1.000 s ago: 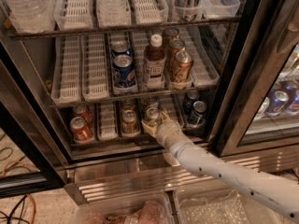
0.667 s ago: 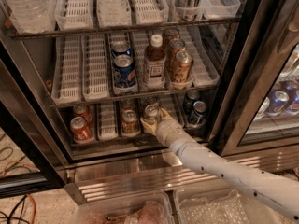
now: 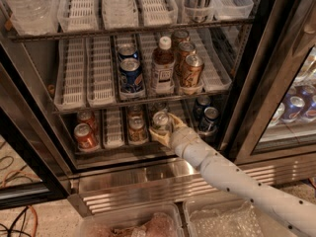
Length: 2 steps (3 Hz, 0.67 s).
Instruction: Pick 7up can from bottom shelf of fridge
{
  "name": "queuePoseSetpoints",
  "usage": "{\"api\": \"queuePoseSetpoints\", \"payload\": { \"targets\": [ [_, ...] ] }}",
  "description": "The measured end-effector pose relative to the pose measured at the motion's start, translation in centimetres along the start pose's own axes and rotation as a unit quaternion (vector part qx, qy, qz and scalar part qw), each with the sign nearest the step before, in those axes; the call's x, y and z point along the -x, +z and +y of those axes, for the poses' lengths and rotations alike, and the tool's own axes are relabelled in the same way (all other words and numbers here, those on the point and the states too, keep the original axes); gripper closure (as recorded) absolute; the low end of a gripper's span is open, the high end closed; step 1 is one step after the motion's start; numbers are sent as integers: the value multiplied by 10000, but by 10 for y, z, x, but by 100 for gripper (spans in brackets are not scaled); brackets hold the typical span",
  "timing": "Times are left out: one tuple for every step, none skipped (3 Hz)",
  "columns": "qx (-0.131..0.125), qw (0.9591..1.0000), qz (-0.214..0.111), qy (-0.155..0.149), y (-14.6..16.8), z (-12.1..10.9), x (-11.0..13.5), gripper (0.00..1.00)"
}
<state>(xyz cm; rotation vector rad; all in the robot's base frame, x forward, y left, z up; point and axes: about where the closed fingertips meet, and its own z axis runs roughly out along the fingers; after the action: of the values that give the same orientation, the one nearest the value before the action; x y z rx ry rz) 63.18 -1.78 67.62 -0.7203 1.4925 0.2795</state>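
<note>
one pincer (image 3: 166, 129) at one 7up can (image 3: 160, 119), two red cans (image 3: 85, 136), one bottle (image 3: 162, 65)

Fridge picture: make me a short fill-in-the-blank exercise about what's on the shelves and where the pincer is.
1. The pincer is at the 7up can on the fridge's ____ shelf.
2. On the rack above, a ____ with a white cap stands between the blue can and the gold cans.
3. In the picture, the red cans sit to the ____ of the 7up can.
Missing words: bottom; bottle; left.
</note>
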Motion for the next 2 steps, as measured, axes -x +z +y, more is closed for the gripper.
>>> {"api": "queuePoseSetpoints", "payload": {
  "targets": [
    [5, 10000, 8, -16, -40, 3, 7, 100],
    [65, 9999, -54, -72, -77, 11, 17, 100]
  ]
}}
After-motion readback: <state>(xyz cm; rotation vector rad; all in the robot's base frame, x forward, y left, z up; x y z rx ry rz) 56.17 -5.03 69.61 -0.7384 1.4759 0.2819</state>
